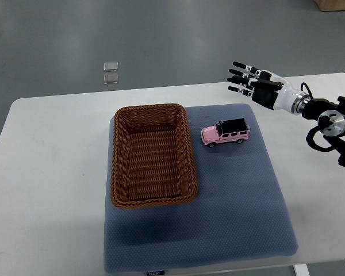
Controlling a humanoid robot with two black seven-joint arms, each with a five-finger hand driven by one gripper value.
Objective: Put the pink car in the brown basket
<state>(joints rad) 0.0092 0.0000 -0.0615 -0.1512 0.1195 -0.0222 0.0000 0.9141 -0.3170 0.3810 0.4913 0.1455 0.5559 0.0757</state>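
A pink toy car (225,133) with a black roof stands on the blue-grey mat (236,195), just right of the brown wicker basket (121,167). The basket holds nothing. My right hand (244,80) reaches in from the right edge and hovers above the table's far side, up and to the right of the car, apart from it. Its fingers are spread and hold nothing. My left arm does not show.
The mat lies on a white table (46,190). Two small clear squares (110,72) lie on the grey floor beyond the table's far edge. A brown box corner (336,4) shows at the top right.
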